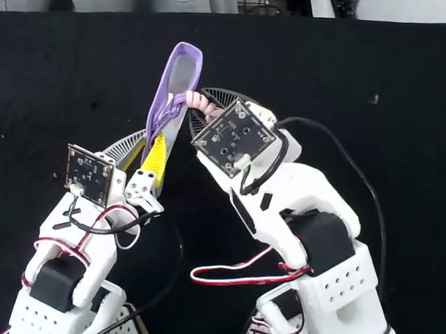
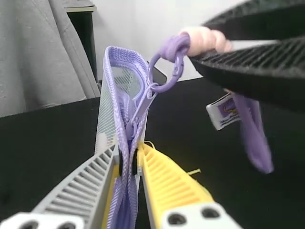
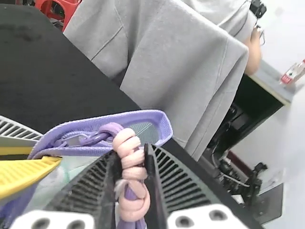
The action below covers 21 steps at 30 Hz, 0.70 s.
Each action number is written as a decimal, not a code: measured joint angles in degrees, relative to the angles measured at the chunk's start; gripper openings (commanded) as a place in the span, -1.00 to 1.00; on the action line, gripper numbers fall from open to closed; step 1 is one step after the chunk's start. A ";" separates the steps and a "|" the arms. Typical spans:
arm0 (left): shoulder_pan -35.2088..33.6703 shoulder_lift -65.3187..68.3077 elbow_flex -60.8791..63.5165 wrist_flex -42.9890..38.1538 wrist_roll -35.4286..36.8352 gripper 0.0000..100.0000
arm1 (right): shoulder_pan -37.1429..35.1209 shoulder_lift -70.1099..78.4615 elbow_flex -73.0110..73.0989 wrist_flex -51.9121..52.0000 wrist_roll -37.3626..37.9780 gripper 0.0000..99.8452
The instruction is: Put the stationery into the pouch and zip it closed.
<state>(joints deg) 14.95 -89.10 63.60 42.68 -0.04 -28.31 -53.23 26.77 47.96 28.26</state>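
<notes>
Left claw (image 1: 153, 160): I've got it clamped on the pouch (image 1: 181, 69), and it's a firm pinch, with the grey finger on one face and the yellow finger on the other, down at the pouch's lower end.
Pouch: up in the air! It's purple-edged with a mesh face and stands on end above the counter (image 1: 360, 84), tilted a little, with my left claw below it and my right claw beside its upper half.
Zip: a purple pull (image 2: 138, 112) runs from the pouch's seam, just above my left fingertips, up toward the ring. I can't tell how far the zip is drawn.
Ring (image 2: 164, 67): a purple clasp ring sits just beside the pouch's top edge, joining the pull to the pink cord.
Pink cord (image 3: 128, 152): knotted and lumpy, it comes off the ring right next to the pouch's rim.
Right claw (image 3: 131, 157): both black ribbed fingers are squeezed onto that pink cord, with the cord bulging out between them and the pouch's rim a little way off from the fingertips.
Tag (image 2: 223, 109): a small white label hangs beside the pouch under my right claw, and a purple strap (image 2: 255, 138) dangles with it.
</notes>
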 measured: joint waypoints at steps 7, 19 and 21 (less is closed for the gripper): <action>0.00 0.00 0.00 0.00 -0.44 -0.94 | 0.00 1.67 -1.76 0.00 4.31 -0.98; 0.00 0.00 -0.18 -0.18 -0.70 -0.94 | 5.80 17.14 -16.53 0.09 4.75 -0.98; 0.00 0.00 -0.79 -0.18 -0.70 -0.94 | 5.89 18.29 -18.99 1.05 4.75 -0.98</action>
<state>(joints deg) 14.95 -89.10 62.81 42.51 -0.75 -22.42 -34.95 7.78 49.01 33.01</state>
